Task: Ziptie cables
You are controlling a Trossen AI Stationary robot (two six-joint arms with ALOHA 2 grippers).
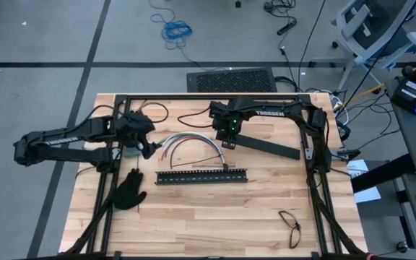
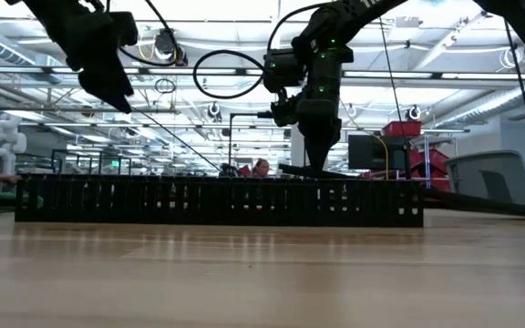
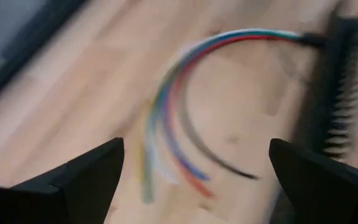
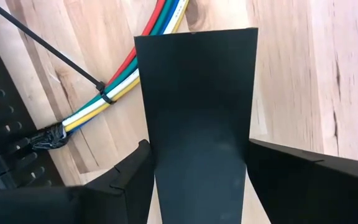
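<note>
I see the cables (image 4: 126, 71) as red, blue, green, white and yellow strands, bound by a thin black ziptie (image 4: 55, 53). The flat bar (image 4: 197, 118) in my right end effector (image 4: 197, 180) is plain matte black. The slotted bar (image 1: 202, 176) is black too, patterned with regular slots. The tabletop (image 1: 215, 217) is pale wood in butcher-block strips. A black glove (image 1: 130, 191) lies on it.
</note>
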